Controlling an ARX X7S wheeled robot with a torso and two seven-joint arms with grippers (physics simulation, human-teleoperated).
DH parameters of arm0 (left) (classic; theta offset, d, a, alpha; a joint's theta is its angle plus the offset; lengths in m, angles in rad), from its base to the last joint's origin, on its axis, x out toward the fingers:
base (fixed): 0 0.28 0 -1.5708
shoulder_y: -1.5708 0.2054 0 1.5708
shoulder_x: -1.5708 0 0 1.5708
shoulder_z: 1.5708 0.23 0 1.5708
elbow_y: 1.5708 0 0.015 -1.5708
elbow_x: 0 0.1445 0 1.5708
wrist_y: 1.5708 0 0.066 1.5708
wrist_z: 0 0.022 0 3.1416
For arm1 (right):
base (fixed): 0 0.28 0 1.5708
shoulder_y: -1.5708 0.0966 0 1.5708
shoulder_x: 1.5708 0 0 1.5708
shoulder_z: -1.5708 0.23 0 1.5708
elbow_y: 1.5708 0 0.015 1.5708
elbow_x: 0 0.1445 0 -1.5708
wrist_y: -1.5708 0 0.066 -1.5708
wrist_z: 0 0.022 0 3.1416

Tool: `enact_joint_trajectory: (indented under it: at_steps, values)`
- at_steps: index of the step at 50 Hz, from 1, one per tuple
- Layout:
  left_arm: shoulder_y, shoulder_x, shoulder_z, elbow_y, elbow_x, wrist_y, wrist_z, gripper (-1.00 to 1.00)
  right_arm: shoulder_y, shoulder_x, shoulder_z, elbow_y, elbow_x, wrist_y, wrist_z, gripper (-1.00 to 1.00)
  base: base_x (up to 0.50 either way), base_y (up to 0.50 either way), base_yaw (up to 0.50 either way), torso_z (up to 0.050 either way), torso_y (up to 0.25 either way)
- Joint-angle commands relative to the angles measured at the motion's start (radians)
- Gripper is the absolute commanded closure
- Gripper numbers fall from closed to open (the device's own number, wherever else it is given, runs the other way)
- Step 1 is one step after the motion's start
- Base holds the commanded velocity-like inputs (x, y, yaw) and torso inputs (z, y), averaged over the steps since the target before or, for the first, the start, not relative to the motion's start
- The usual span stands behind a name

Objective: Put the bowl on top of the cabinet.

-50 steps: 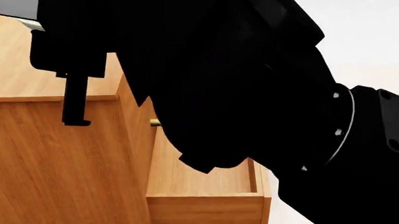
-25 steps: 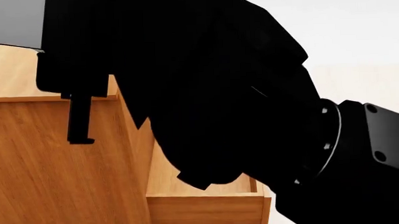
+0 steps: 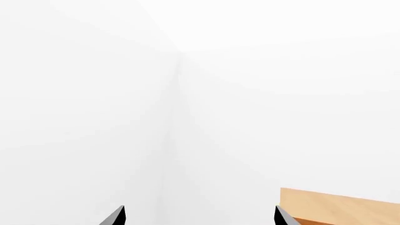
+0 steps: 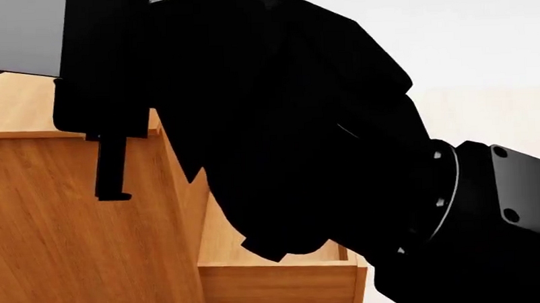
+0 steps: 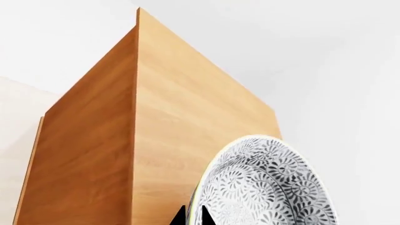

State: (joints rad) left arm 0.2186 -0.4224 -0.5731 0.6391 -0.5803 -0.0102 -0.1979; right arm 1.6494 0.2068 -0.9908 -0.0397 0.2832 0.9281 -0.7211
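The bowl (image 5: 269, 187), white with a dense grey-blue pattern, stands on edge in the right wrist view. My right gripper (image 5: 192, 208) is shut on its rim, one fingertip on each side. Beyond it rises the orange-brown cabinet (image 5: 175, 117), seen from a low angle along one corner. In the left wrist view my left gripper (image 3: 199, 208) is open with nothing between its fingers, facing white walls, with a corner of the cabinet (image 3: 337, 206) beside one finger. In the head view a black arm (image 4: 324, 156) hides the bowl; the cabinet's flat top (image 4: 17, 106) shows at the upper left.
One cabinet drawer (image 4: 274, 279) stands pulled open at the lower middle of the head view. A black finger (image 4: 111, 167) hangs in front of the cabinet's wall (image 4: 67, 253), below a grey block (image 4: 18, 32). White walls lie behind.
In the head view the black arm and the hanging finger have sunk lower against the cabinet. The grey block has come further into view, and the arm now covers the brass handle.
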Motion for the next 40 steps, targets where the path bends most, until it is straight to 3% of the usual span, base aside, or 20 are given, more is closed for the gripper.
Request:
enact_joint_trajectory:
  at_steps: [1,3,4,13,29,40]
  values:
    - [0.002,0.017,-0.02,0.001,0.015,-0.007,0.026,-1.0,-0.002,-0.017,0.022,0.003,-0.042,-0.037,-0.01,1.0,0.0,0.0,0.0,0.0,0.0]
    - [0.003,0.017,-0.021,0.002,0.013,-0.007,0.026,-1.0,-0.006,-0.016,0.019,0.001,-0.047,-0.044,-0.004,1.0,0.0,0.0,0.0,0.0,0.0]
    - [0.003,0.017,-0.021,0.002,0.012,-0.007,0.026,-1.0,-0.007,-0.015,0.016,-0.001,-0.048,-0.044,-0.003,-1.0,0.0,0.0,0.0,0.0,0.0]
    - [0.005,0.016,-0.021,0.001,0.012,-0.003,0.027,-1.0,-0.015,-0.005,0.047,-0.04,-0.033,-0.049,0.01,-1.0,0.0,0.0,0.0,0.0,0.0]
    - [0.005,0.015,-0.012,0.001,0.017,-0.001,0.028,-1.0,-0.1,0.099,0.231,-0.291,0.076,0.004,0.059,-1.0,0.0,0.0,0.0,0.0,0.0]
    - [0.003,0.015,-0.003,0.003,0.022,-0.002,0.025,-1.0,-0.228,0.19,0.456,-0.6,0.218,0.109,0.145,-1.0,0.0,0.0,0.0,0.0,0.0]
